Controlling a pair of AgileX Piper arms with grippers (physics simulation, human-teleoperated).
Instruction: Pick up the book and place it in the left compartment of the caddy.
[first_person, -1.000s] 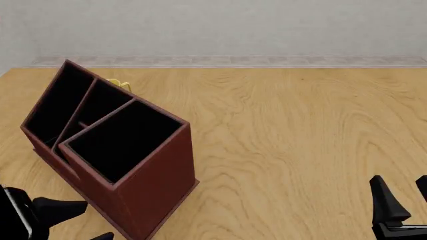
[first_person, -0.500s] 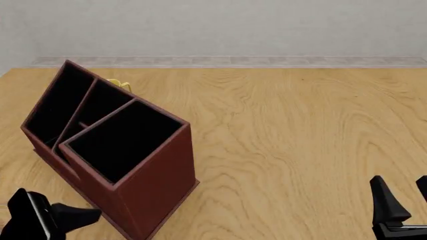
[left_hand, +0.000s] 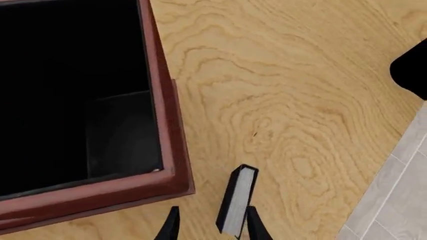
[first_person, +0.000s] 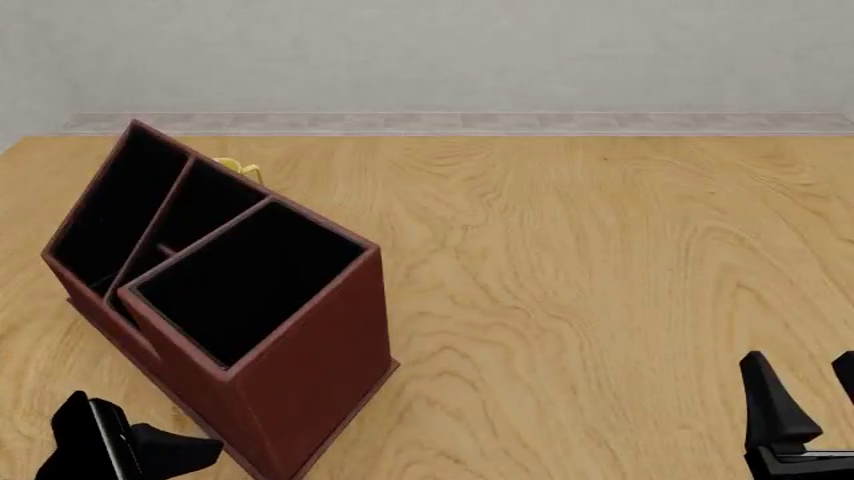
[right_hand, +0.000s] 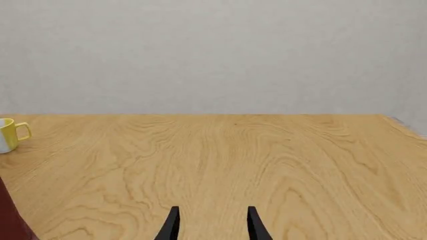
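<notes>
Dark book (first_person: 104, 442) approached by open left gripper

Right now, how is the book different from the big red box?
The book is a thin little slab; the caddy is a tall, wide box. The book has a dark cover and a pale page edge; the caddy is reddish-brown outside and black inside. The book is closed; the caddy is open-topped. Both have straight edges.
</notes>
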